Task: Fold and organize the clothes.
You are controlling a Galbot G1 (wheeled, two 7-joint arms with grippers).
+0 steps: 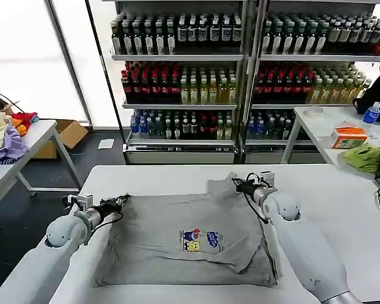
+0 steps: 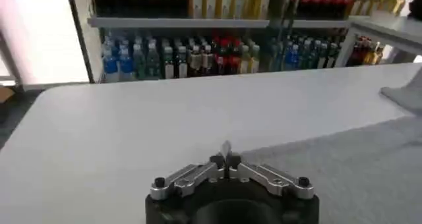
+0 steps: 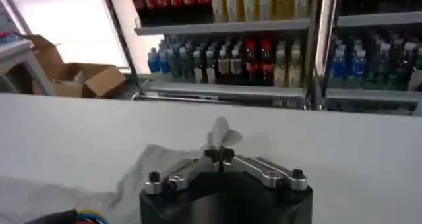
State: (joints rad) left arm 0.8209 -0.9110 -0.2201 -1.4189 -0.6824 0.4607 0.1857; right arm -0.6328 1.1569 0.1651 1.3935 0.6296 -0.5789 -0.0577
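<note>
A light grey short-sleeved shirt (image 1: 190, 237) lies spread on the white table (image 1: 342, 209) directly in front of the robot, its small multicoloured chest print (image 1: 200, 240) facing up near the middle of the cloth. The neckline is not visible and the far edge looks folded or bunched, so which way the garment lies is hard to judge. The left gripper (image 1: 122, 201) sits at the shirt's far left corner, and in the left wrist view its fingers (image 2: 226, 158) are pressed together on a thin peak of grey fabric (image 2: 226, 147), the rest of the shirt trailing away as a grey sheet across the table surface. The right gripper (image 1: 235, 183) is at the far right corner, where the cloth rises into a small raised flap; the right wrist view shows its fingers (image 3: 219, 155) clenched on a crumpled tuft of the same fabric (image 3: 221, 134), with more grey cloth draped below. In the head view both sets of fingertips are too small and dark to separate from the cloth. Beyond the table stand shelves of bottled drinks (image 1: 240, 76), and a side table at the left holds a heap of coloured clothes (image 1: 6, 136), cut off by the frame edge.
</note>
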